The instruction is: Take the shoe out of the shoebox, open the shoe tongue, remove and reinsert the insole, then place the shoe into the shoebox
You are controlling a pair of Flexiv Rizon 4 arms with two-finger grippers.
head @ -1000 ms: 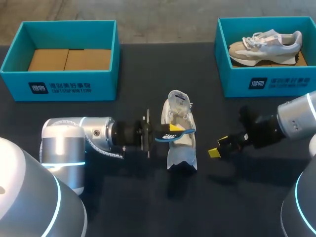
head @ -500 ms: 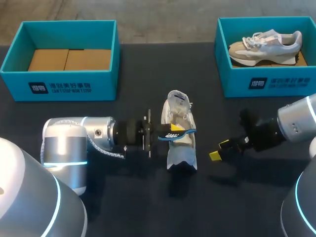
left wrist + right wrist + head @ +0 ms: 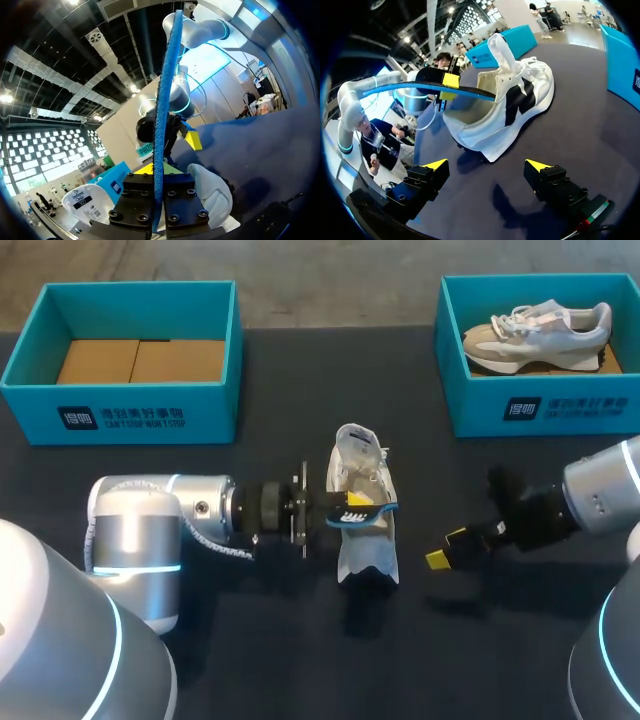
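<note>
While the empty teal shoebox (image 3: 120, 412) waits far back-left | white sneaker (image 3: 366, 558) stands mid-table: probably light and soft-walled, so brace its side | blue insole (image 3: 375, 510): thin, floppy, hovers over the shoe's opening, pinched edge-on by left gripper (image 3: 350, 506); feed it in gently | right gripper (image 3: 447, 548): spread, empty, near the sneaker

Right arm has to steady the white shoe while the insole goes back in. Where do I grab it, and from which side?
Probably the heel collar of the shoe, coming in from the right gripper's own side. That rim is thin, faces the open jaws, and lies lower than the insole that the left gripper holds over the opening.
</note>
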